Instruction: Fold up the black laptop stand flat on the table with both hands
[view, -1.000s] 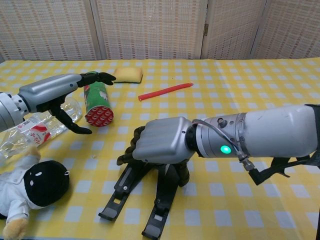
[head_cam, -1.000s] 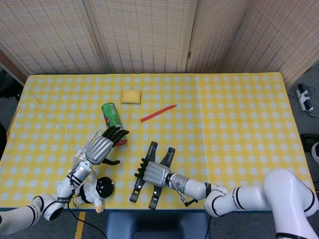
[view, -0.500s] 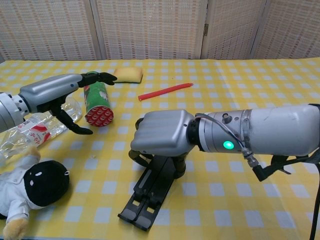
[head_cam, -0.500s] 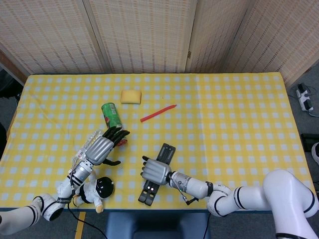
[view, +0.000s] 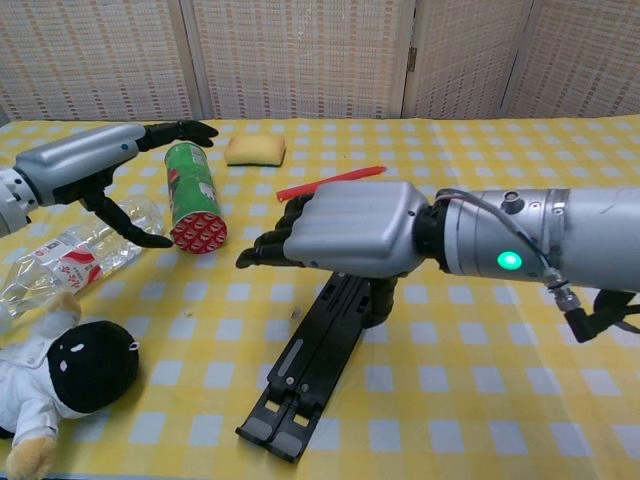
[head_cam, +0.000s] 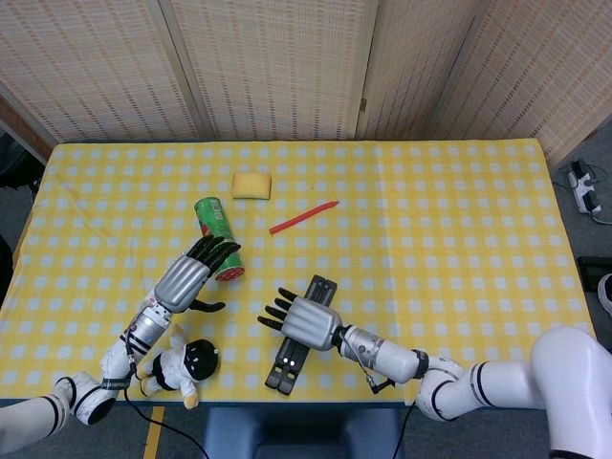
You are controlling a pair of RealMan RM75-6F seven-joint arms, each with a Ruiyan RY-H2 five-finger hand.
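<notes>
Black and rigid, the laptop stand point(head_cam: 299, 331) is lying closed near the bench point(head_cam: 459, 239) front edge while I am hovering the right hand point(head_cam: 307, 321) above it with fingers point(view: 268, 243) spread, holding nothing, drawing the hand away after folding it.

We count 1 black laptop stand point(head_cam: 299, 335), 1 green can point(head_cam: 216, 225), 1 yellow sponge point(head_cam: 251, 185) and 1 red stick point(head_cam: 303, 217). We also spot 1 plastic bottle point(view: 70, 252), 1 plush doll point(head_cam: 182, 365) and 2 hands point(head_cam: 191, 276) point(head_cam: 304, 321).
</notes>
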